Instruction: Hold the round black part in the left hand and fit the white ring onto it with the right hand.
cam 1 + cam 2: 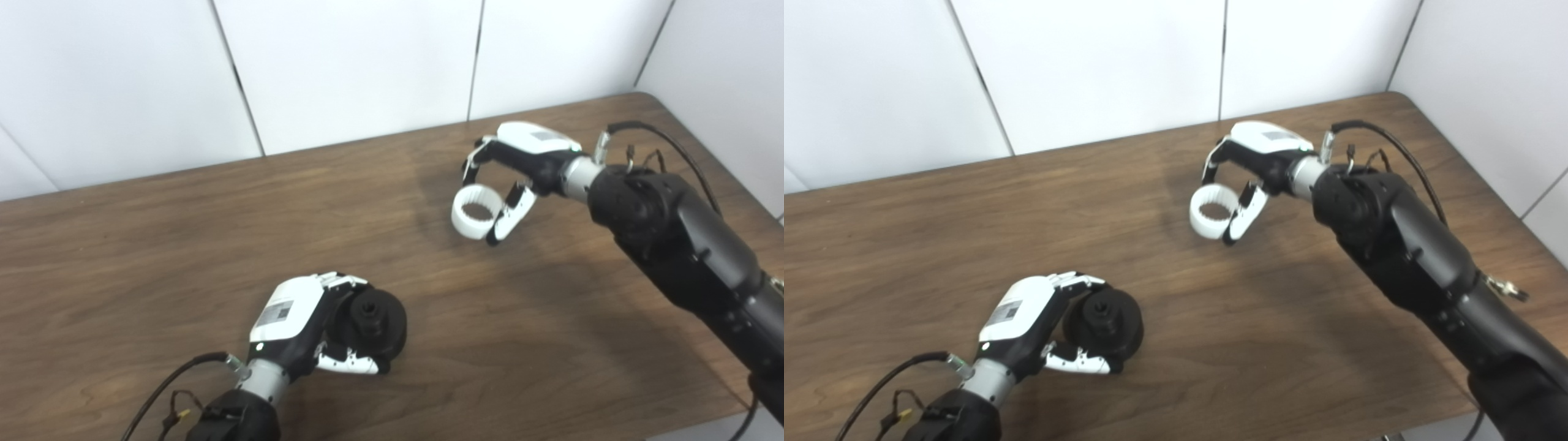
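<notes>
I see my left hand point(306, 324) low on the table point(153, 245), with the fingers curled around the black part point(376, 324). The fingers go over its top edge and the thumb point(349, 364) lies under it on the near side, so the hand is closed on the part and holds it. The part is round and matte black, like a thick disc, and its flat face has a raised hub in the middle that looks toothed, though I cannot tell the detail. The face is turned away from the palm, up and toward the far right. Whether the part touches the table I cannot tell. My right hand point(520, 165) is well apart from the left one, farther back and to the right. It holds the ring point(474, 212) at the tips: the fingers point(474, 160) come down on the far side of it and the thumb point(513, 214) presses on the side nearer the arm. The hand is only partly closed, with a clear space between palm and ring. The ring is white plastic, a short wide band, and small ridges show on its inner wall. Its opening is turned up, and it hangs below the palm, above the wood. The table is brown with a long grain, and the wall point(367, 61) behind is smooth white panels.
</notes>
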You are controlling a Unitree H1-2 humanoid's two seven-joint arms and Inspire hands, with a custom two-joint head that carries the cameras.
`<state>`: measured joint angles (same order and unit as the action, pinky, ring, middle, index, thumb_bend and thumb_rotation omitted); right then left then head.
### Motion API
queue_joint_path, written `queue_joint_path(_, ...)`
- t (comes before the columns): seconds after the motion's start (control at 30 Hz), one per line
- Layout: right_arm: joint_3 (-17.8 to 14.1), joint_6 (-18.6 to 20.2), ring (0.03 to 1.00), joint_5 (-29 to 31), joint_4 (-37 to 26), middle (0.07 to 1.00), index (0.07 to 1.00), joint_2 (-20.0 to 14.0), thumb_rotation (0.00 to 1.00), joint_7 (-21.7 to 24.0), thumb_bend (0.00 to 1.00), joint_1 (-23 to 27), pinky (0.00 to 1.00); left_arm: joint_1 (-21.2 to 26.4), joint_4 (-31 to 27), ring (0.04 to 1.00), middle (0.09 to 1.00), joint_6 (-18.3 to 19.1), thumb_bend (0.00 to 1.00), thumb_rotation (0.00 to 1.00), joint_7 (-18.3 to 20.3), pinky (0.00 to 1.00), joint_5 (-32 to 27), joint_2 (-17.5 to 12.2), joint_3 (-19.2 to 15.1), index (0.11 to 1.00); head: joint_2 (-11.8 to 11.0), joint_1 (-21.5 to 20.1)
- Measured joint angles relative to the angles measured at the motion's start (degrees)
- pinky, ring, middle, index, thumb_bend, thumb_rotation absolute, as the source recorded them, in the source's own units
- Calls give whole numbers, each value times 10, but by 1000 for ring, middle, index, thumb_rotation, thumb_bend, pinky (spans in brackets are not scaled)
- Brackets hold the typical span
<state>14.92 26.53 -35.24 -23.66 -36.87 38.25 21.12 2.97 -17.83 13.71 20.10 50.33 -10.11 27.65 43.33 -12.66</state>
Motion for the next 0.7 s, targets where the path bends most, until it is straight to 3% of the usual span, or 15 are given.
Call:
queue_joint_path(0.17, -3, 2, 952, -12, -55, 816, 484, 35, 135, 44, 524, -13, 976, 1, 7, 879, 788, -4, 524, 53, -7, 917, 2, 4, 5, 482, 3, 10)
queue_joint_path(0.33, 1, 2, 957, -26, -85, 812, 484, 49, 134, 70, 523, -21, 982, 1, 11, 867, 769, -10, 524, 53, -17, 901, 5, 4, 8, 481, 6, 12)
queue_joint_path(0.7, 29, -8, 953, -27, -96, 803, 483, 75, 134, 71, 524, -31, 954, 1, 12, 880, 784, -8, 524, 54, -17, 917, 11, 6, 11, 481, 15, 19)
